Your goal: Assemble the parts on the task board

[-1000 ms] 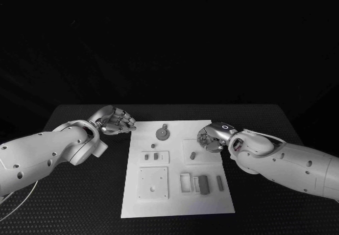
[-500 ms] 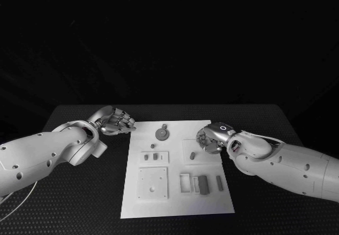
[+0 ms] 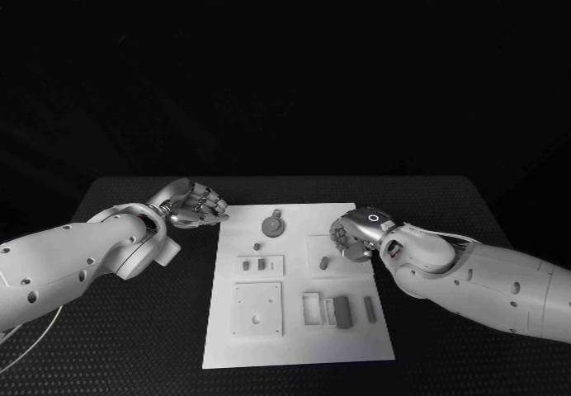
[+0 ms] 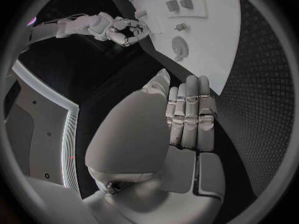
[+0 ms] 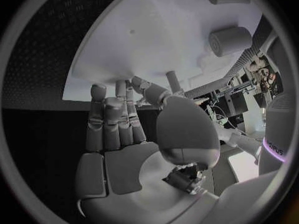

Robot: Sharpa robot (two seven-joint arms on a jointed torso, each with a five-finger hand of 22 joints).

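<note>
The white task board (image 3: pixel 298 338) lies mid-table with several grey parts on it: a round disc (image 3: pixel 275 225), a small peg (image 3: pixel 258 246), an oval piece (image 3: pixel 325 262) and two bars (image 3: pixel 342 311) near the right edge. My right hand (image 3: pixel 355 235) hangs over the board's right edge by a raised square plate, fingers pointing down at the board (image 5: pixel 156 30) with nothing between them. A grey cylinder (image 5: pixel 230 40) stands just beyond its fingertips. My left hand (image 3: pixel 191 204) sits off the board's far left corner, fingers curled in on nothing (image 4: pixel 187 114).
A white square plate with holes (image 3: pixel 258 308) and a white frame (image 3: pixel 313 307) occupy the board's near half. Black table (image 3: pixel 131 330) surrounds the board on all sides. From the left wrist view the right hand (image 4: pixel 121 32) appears across the board (image 4: pixel 212 45).
The right hand has turned slightly, staying over the board's right edge. The left arm and the parts have not moved.
</note>
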